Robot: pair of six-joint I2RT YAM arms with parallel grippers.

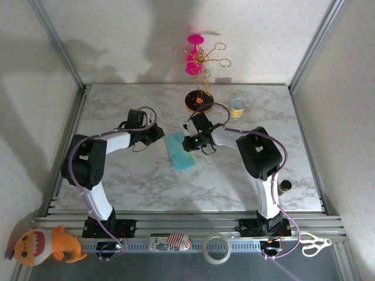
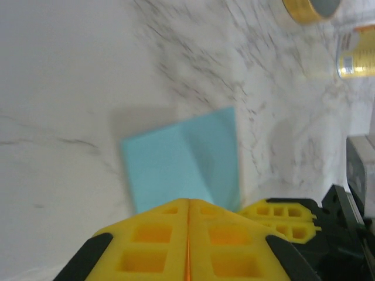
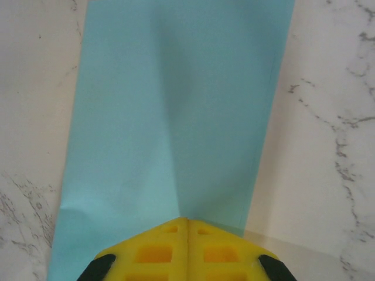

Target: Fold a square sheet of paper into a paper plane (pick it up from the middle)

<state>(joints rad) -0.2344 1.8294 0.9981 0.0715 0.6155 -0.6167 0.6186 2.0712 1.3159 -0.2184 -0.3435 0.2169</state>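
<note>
A white marble surface [image 1: 135, 181] is seen from above, with metal rails along its near edge. The left arm [image 1: 88, 161] and right arm [image 1: 261, 155] rise from bases at that edge and bend inward toward the middle.

The teal sheet of paper [image 1: 180, 152] lies near the centre of the surface, between the two pincers. It forms a long oblong rather than a square and is set at a slant. In the right wrist view the sheet [image 3: 176, 117] runs away from the camera, and a soft lengthwise ridge meets the fingertips.

The left pincer [image 1: 157, 133] is just beside the sheet's far left corner. In its own view [image 2: 188, 202] the yellow fingers are pressed together with nothing seen between them, and the sheet [image 2: 181, 161] lies flat just beyond the tips.

The right pincer [image 1: 188, 142] sits at the sheet's right long edge. In its own view [image 3: 187, 220] the fingers are fully closed over the sheet's near edge. Whether paper is caught between them cannot be told.

At the far edge stands a round black-and-yellow base [image 1: 199, 101] carrying a pink-and-gold stand [image 1: 196, 55]. A small yellow can [image 1: 237, 107] is just to its right.

On the rails lie an orange plush toy [image 1: 44, 244], a striped pouch [image 1: 170, 242], a roll of tape [image 1: 216, 248] and white scissors [image 1: 313, 244].
</note>
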